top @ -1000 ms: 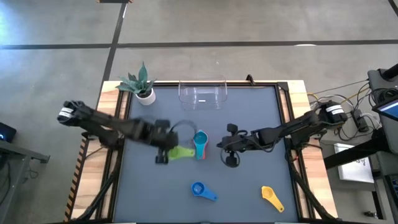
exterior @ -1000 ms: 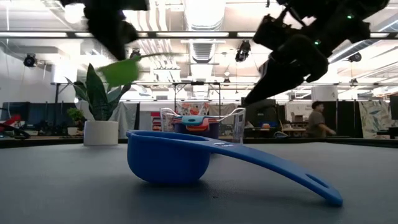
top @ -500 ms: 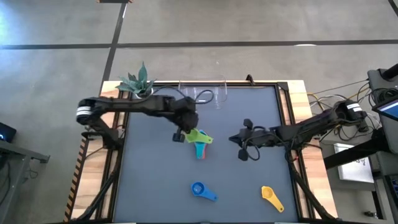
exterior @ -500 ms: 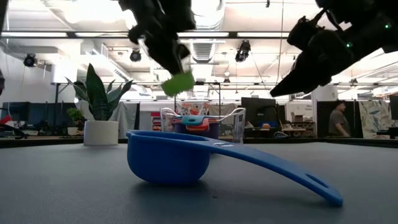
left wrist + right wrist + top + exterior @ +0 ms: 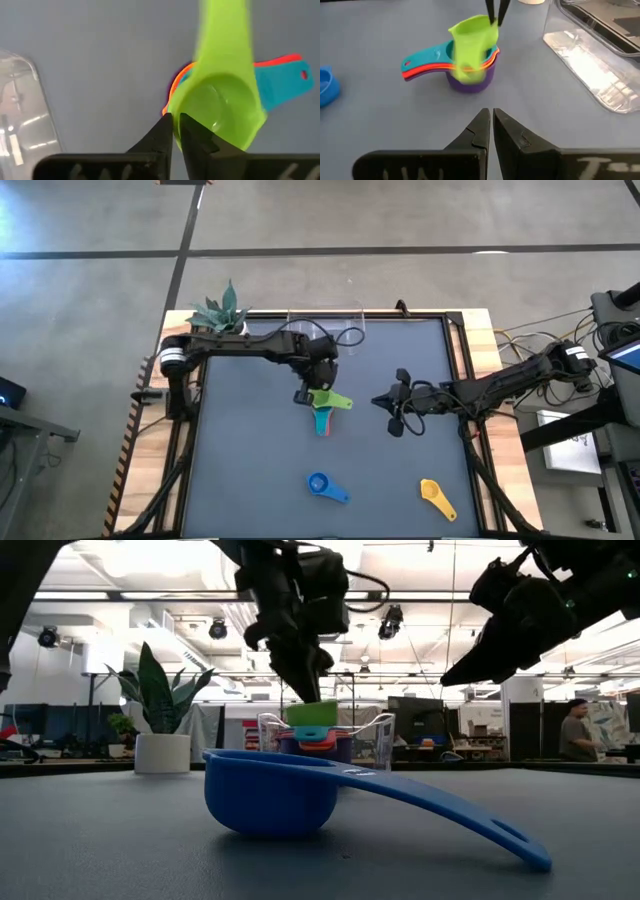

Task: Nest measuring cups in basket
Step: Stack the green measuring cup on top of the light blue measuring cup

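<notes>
Having swung across the counter, the left gripper, clamped on the green cup's rim, now holds it just over the stack, so nesting looks imminent, while the right gripper, fingers together, waits nearby.

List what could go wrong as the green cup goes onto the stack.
1. The left hand pinches the green cup only by its rim, and the cup hangs tilted over the stack; it may seat crooked or slip out.
2. The stack stands loose on the table, outside the basket; a push from above may tip or slide it.
3. The right hand waits close beside the stack; the arms may crowd each other.
</notes>
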{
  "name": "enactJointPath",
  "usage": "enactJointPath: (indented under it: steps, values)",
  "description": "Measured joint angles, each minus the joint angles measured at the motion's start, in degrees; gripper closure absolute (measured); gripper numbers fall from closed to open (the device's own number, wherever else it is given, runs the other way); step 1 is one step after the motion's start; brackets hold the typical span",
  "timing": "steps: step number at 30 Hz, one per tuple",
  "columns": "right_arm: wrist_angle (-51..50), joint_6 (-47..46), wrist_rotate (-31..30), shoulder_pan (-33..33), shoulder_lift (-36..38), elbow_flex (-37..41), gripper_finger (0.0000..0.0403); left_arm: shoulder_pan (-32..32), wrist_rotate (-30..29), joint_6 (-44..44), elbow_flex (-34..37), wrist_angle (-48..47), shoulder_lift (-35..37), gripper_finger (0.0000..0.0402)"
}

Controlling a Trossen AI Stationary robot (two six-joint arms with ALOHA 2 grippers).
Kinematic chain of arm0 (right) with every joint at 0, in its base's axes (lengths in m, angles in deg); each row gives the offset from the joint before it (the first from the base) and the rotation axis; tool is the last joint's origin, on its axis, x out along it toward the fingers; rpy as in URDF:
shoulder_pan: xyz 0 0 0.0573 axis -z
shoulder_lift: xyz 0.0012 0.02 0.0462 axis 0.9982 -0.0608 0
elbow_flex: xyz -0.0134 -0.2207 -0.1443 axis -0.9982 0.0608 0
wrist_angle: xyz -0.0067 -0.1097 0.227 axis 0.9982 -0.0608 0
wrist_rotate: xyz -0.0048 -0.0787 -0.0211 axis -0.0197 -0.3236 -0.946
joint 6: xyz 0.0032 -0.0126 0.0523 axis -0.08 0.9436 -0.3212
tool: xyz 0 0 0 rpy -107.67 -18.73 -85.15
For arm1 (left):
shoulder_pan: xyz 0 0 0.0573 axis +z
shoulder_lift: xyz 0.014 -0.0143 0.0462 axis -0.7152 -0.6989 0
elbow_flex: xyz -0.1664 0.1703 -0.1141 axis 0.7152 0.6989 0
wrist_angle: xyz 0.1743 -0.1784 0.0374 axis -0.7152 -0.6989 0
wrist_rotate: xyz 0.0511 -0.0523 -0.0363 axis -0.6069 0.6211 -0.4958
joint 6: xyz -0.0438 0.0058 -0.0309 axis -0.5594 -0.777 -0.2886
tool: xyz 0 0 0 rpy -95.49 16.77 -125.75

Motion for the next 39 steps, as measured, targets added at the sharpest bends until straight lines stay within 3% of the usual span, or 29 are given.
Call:
enactJointPath:
  steps: [9, 14, 29, 39]
  values:
    - [0.8, 1.0, -2.1, 0.0, -0.6, 0.0, 0.0390, 0.5, 0.1, -1.4, -0.4, -2.2, -1.5, 0.0296]
    - [0.8, 1.6, -3.0, 0.0, -0.5, 0.0, 0.0390, 0.3, 0.9, -1.9, -0.3, -2.2, -1.3, 0.0266]
    - [0.8, 1.4, -3.0, 0.0, -0.5, 0.0, 0.0390, -0.8, 3.0, -2.3, 0.4, -1.3, -1.3, 0.0285]
    - [0.8, 1.3, -3.0, 0.0, -0.5, 0.0, 0.0390, -0.8, 2.6, -3.5, 0.7, -0.8, -1.0, 0.0262]
